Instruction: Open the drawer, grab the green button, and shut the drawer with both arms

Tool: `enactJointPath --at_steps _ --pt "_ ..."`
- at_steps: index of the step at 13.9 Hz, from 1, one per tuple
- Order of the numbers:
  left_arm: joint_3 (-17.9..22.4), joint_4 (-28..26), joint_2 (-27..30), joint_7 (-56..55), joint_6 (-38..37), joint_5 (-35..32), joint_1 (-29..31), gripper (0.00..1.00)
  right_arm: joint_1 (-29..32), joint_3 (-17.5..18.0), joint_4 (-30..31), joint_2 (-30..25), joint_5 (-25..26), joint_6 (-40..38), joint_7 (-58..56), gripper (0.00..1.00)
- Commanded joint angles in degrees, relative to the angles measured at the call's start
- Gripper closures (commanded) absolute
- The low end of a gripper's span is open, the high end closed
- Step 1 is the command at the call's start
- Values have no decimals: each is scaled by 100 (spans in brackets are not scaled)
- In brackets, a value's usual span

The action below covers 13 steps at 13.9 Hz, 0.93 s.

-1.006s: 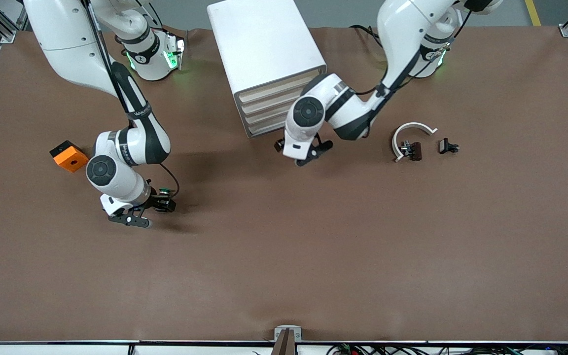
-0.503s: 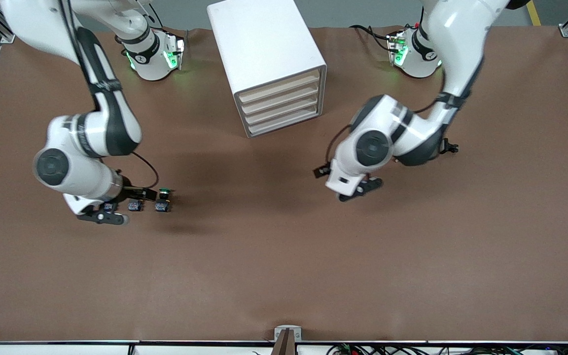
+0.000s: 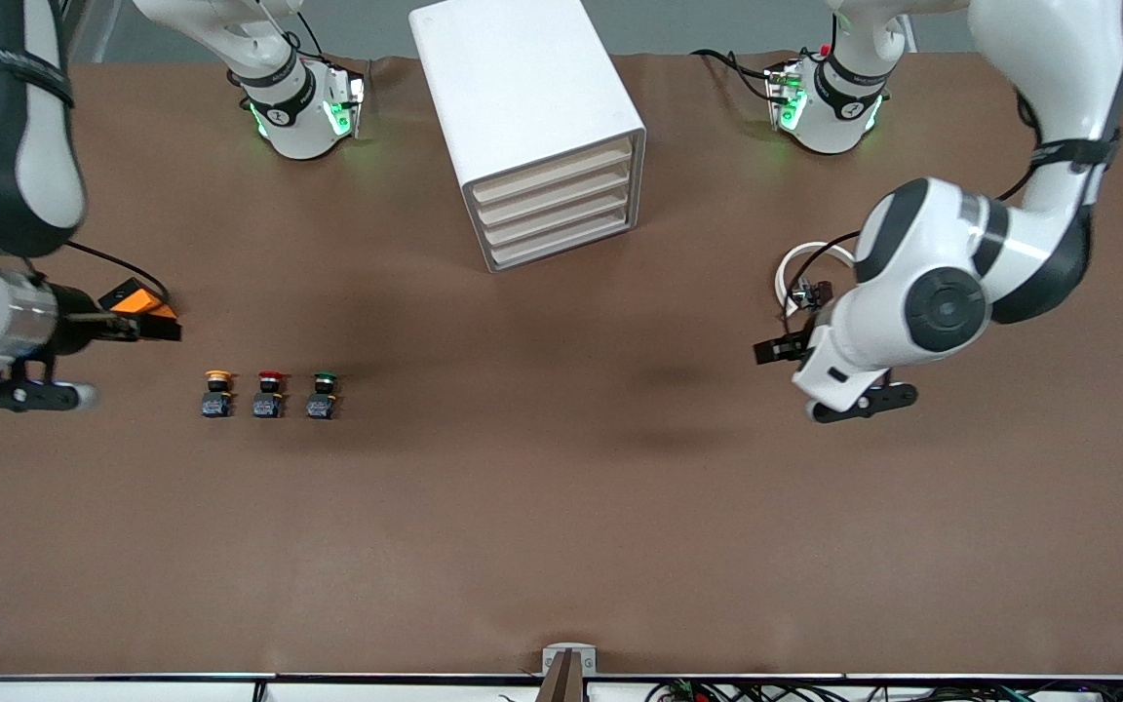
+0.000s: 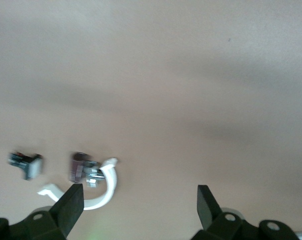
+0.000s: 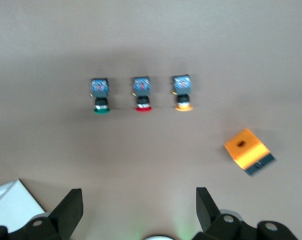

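Now button (image 3: 324, 395) apart from fingers (image 3: 147, 330).

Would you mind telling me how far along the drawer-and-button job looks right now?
It looks essentially done. The green-capped push button sits on the brown table beside the red-capped button and yellow-capped button, and the white cabinet's four cream-fronted drawers are shut. Nothing is in hand: the left gripper and right gripper are open and empty.
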<state>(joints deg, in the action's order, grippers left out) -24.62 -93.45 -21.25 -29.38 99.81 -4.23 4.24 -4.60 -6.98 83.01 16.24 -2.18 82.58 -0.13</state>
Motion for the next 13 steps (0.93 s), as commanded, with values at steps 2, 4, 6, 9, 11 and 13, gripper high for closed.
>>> enactJointPath --at_steps 2,4,6,9,11,13 --pt "-87 -191 647 1020 -164 -245 524 0 274 66 -749 99 165 -699 -504 0" --pt "-87 -244 946 1432 -164 -280 727 0 520 74 -961 108 165 -979 -584 0" --pt "-61 -288 1297 1759 -164 -289 816 0 592 66 -1303 126 217 -1069 -567 0" --pt "237 -393 1693 2093 -172 -280 658 0 618 74 -1427 73 385 -1060 -558 0" --pt "762 -542 1983 2347 -164 -254 299 0 592 66 -1471 73 376 -1060 -488 0" --pt "1212 -491 2107 2428 -172 -114 -62 0 644 83 -1472 55 297 -1043 -207 0"
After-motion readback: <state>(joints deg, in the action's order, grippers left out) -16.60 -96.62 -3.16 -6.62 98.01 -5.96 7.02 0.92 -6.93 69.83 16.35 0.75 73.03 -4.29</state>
